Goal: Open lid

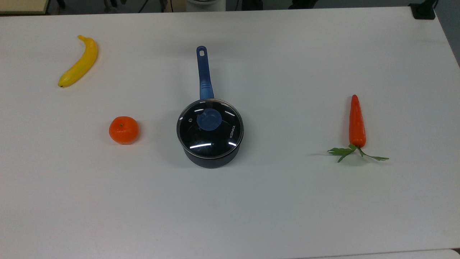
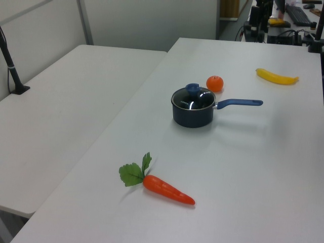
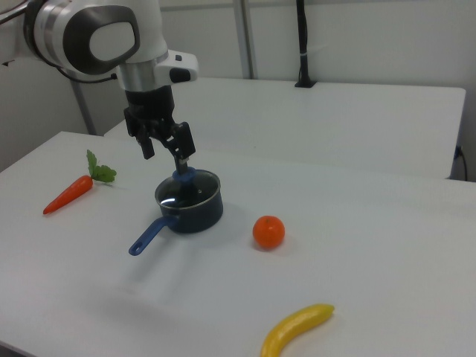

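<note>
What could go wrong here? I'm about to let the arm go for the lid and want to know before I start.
1. The knob is small and round; the open gripper is still high up and off to the side of it, so an off-centre descent could slip off.
2. The lid sits flush on the saucepan; a skewed lift might drag the pan.
3. The orange lies nearby, so setting the lid down there could knock it.

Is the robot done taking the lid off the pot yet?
Not yet. The round clear glass lid with the blue knob sits flat on the dark blue-handled saucepan, so nothing is opened. In hand: in the right view the robot's tool hangs open high over the table, not yet lined up with the knob. Left to do: come down, close on the knob and lift the lid away.
</note>
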### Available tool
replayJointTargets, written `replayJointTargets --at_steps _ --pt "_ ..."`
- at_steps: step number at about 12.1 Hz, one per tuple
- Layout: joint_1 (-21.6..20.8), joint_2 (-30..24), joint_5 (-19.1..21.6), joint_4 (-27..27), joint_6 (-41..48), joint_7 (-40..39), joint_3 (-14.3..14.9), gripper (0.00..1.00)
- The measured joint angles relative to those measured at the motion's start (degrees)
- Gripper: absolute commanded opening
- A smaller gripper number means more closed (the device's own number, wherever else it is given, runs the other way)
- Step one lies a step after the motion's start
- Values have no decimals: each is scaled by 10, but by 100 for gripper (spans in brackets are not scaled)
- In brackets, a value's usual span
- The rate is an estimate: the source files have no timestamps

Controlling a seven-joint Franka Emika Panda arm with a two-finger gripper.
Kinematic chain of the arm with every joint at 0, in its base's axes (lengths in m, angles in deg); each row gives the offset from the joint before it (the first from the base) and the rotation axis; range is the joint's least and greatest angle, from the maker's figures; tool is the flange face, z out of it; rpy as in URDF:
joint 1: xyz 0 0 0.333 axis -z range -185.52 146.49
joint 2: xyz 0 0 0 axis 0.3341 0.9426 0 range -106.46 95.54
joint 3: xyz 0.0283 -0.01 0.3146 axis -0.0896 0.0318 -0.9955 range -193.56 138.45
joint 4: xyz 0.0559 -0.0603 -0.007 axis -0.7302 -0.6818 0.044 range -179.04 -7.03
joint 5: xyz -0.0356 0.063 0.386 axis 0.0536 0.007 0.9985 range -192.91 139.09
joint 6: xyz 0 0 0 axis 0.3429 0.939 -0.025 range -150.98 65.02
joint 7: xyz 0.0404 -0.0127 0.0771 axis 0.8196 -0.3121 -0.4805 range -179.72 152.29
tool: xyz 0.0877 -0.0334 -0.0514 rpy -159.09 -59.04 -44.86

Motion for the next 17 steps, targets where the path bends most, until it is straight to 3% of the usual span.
replayJointTargets --at_steps 11,17 --pt "5 0 0 12 29 -4 1 100" --pt "5 8 22 25 45 -4 1 100"
